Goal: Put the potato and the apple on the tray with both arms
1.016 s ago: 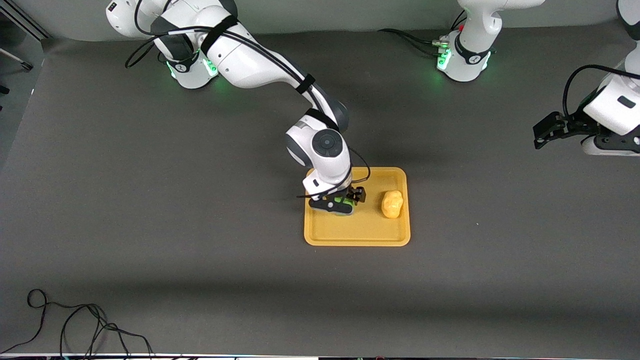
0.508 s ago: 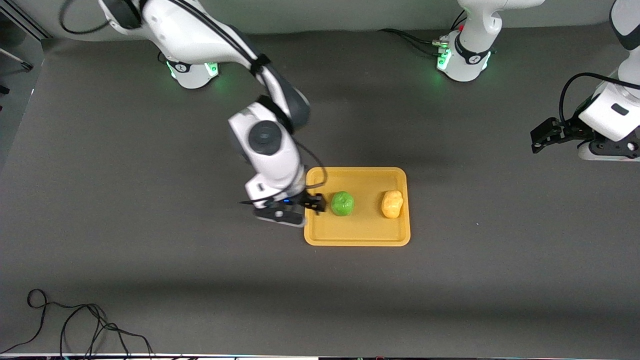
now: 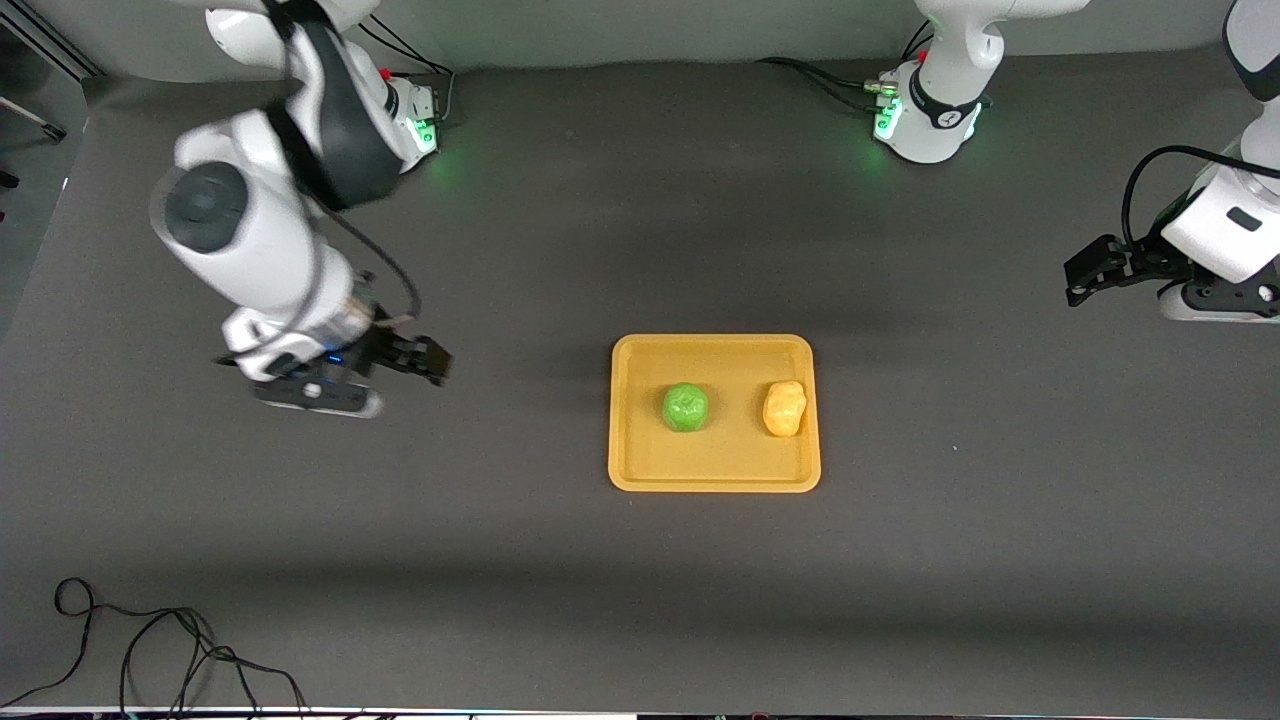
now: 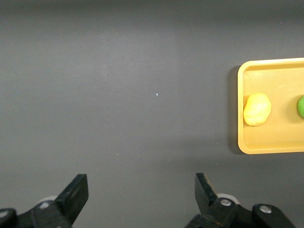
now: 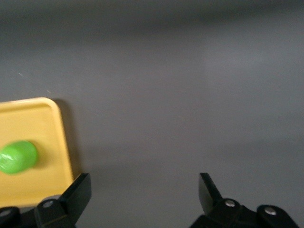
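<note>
Front view: dark grey table (image 3: 500, 560) bears tray (image 3: 715, 478); left end effector (image 3: 1082, 272) and right end effector (image 3: 425, 360) hang released.

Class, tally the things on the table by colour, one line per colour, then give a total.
Green: 1, the apple
Yellow-orange: 2, the potato and the tray holding both
Total: 3
</note>
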`<state>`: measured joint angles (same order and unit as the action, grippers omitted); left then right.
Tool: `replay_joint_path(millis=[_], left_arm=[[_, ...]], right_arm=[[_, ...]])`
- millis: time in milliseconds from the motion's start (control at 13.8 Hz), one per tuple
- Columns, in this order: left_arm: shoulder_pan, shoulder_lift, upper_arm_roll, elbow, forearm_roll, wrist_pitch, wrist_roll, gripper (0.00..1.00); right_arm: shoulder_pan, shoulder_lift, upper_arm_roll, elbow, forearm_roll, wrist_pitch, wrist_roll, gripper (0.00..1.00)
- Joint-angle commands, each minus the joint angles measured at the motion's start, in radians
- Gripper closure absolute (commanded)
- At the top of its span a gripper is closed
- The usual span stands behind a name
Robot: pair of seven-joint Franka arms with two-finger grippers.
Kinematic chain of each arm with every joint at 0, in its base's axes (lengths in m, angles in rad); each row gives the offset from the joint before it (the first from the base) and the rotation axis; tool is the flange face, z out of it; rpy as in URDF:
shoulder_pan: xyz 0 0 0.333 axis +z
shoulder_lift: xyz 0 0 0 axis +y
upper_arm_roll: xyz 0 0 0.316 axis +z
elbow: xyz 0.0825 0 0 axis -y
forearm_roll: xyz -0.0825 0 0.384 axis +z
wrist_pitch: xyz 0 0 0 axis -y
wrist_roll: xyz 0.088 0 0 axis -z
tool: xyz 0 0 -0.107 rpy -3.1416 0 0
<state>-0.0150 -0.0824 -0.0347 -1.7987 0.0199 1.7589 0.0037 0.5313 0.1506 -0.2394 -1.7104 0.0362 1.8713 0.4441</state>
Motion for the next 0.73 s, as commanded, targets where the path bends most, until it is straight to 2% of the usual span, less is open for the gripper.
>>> replay_joint_path(millis=[0, 73, 218, 290, 508, 653], left_arm=[[0.006, -0.034, -0.001, -0.031, -0.011, 0.01, 0.021, 0.0], [0.006, -0.034, -0.001, -0.033, -0.011, 0.011, 0.021, 0.0], [0.006, -0.034, -0.001, -0.042, -0.009, 0.019, 0.022, 0.0], [0.006, -0.034, -0.001, -0.042, -0.011, 0.019, 0.022, 0.0], [0.006, -0.034, -0.001, -0.044, -0.011, 0.019, 0.024, 0.0], [0.007, -0.034, -0.001, -0.044, -0.009, 0.021, 0.024, 0.0]], right_arm=[[-0.007, -0.127, -0.084, -0.043, -0.004, -0.096, -0.102, 0.0], [-0.09, -0.152, -0.052, -0.035, -0.009, -0.133, -0.104, 0.0], [-0.283, -0.202, 0.124, -0.026, -0.067, -0.187, -0.122, 0.0], [-0.351, -0.219, 0.191, -0.022, -0.085, -0.21, -0.125, 0.0], [-0.517, -0.273, 0.304, -0.021, -0.084, -0.27, -0.169, 0.0], [-0.562, -0.281, 0.308, -0.023, -0.072, -0.274, -0.302, 0.0]])
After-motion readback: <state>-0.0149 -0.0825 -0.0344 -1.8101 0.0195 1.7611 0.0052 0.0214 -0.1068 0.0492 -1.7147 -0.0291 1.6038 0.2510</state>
